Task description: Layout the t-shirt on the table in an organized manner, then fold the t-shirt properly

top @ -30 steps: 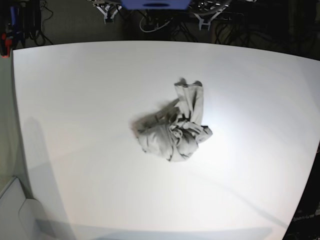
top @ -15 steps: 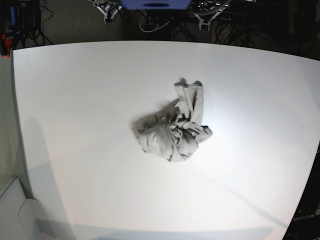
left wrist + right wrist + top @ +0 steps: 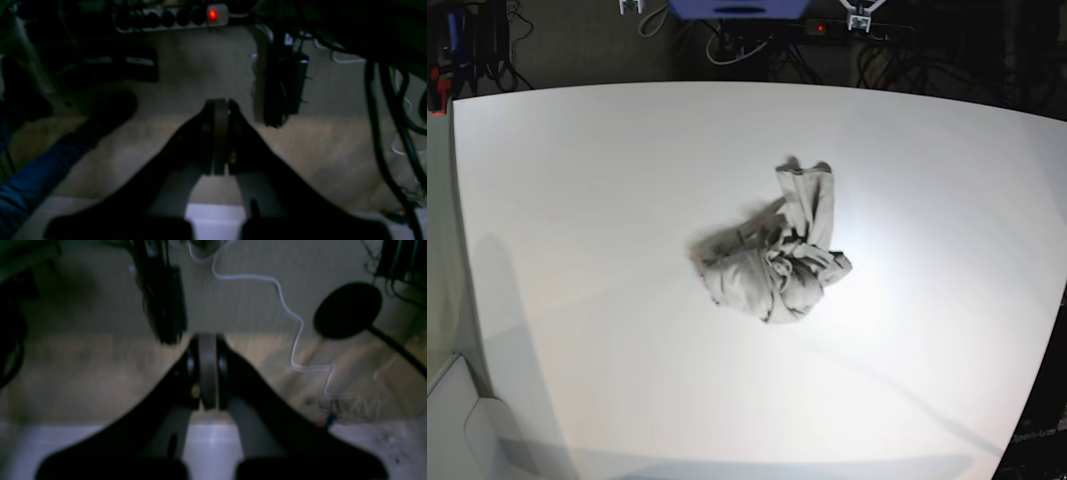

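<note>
The t-shirt [image 3: 774, 255] lies in a crumpled heap near the middle of the table [image 3: 577, 200]. It is light grey and full of wrinkles. One long part sticks up toward the far edge of the table, and the rest is bunched in a lump below it. No part of it is spread flat. The table is white and wide, and the shirt takes up only a small spot on it.

No gripper touches the shirt. Both are far from it, out past the far edge of the table (you can only just see two small white bits at the top of the base view).

The left gripper [image 3: 220, 110] has its two black fingers pressed together, with nothing between them. Under it is a beige floor. A power strip [image 3: 173, 16] with a little red light sits at the top of that view, and dark cables [image 3: 377, 116] hang at the right.

The right gripper [image 3: 207, 343] also has its fingers pressed together and holds nothing. Below it is the same beige floor. A thin white cable [image 3: 287, 311] snakes across the floor, and a round black thing [image 3: 347, 310] sits to the right of it. Both wrist views are dim and blurry.
</note>
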`<state>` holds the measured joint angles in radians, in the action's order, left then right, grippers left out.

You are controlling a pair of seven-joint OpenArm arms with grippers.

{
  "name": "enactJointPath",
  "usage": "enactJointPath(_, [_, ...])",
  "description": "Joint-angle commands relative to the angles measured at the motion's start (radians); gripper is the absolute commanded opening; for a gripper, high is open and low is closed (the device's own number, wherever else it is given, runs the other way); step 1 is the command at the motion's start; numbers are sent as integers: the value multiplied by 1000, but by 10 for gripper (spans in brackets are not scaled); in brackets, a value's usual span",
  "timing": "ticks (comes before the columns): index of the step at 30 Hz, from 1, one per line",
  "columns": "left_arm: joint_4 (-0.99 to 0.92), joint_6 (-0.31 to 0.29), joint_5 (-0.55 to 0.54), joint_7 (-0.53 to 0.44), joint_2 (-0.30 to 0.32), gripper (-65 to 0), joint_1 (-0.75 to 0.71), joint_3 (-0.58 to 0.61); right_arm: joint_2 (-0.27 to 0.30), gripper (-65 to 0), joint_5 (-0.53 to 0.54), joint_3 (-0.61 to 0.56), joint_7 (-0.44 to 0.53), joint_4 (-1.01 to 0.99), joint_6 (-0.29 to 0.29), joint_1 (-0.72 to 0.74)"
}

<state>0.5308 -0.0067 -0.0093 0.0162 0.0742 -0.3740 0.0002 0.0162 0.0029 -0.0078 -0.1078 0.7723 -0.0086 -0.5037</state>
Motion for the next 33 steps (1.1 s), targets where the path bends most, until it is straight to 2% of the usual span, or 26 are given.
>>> enactJointPath(1, [48,11,1,-8,5,-648,-39,-1,5,-650,-1,1,4,60,25,-46])
enactJointPath(5, [308,11,-1,-8,42,-648,-188,-1,6,-650,3,15,3,313,117,-192])
enactJointPath(10, [667,12,-19,-6,54,-648,-371,-1,5,-650,3,55,3,605,132,-339])
enactJointPath(12, [794,12,-60,-5,86,-648,-428,-2,5,-650,3,55,3,715,132,-388])
enactJointPath(16, [1017,12,-195,127,143,-648,-491,-2,15,-650,3,70,-7,935,132,-473])
enactJointPath(19, [1130,12,-288,233,198,-648,-492,-2,18,-650,3,75,-62,1073,140,-499])
enactJointPath(21, [1190,17,-334,253,229,-648,-492,-2,15,-650,4,75,-109,1156,158,-500])
enactJointPath(24, [1261,18,-354,250,250,-648,-506,-2,15,-650,4,68,-145,1238,166,-497])
enactJointPath(28, [1376,18,-352,250,256,-648,-515,-12,14,-650,4,55,-140,1265,166,-470])
enactJointPath(33, [1465,18,-358,255,223,-648,-511,-107,18,-650,4,-16,-140,1266,166,-442])
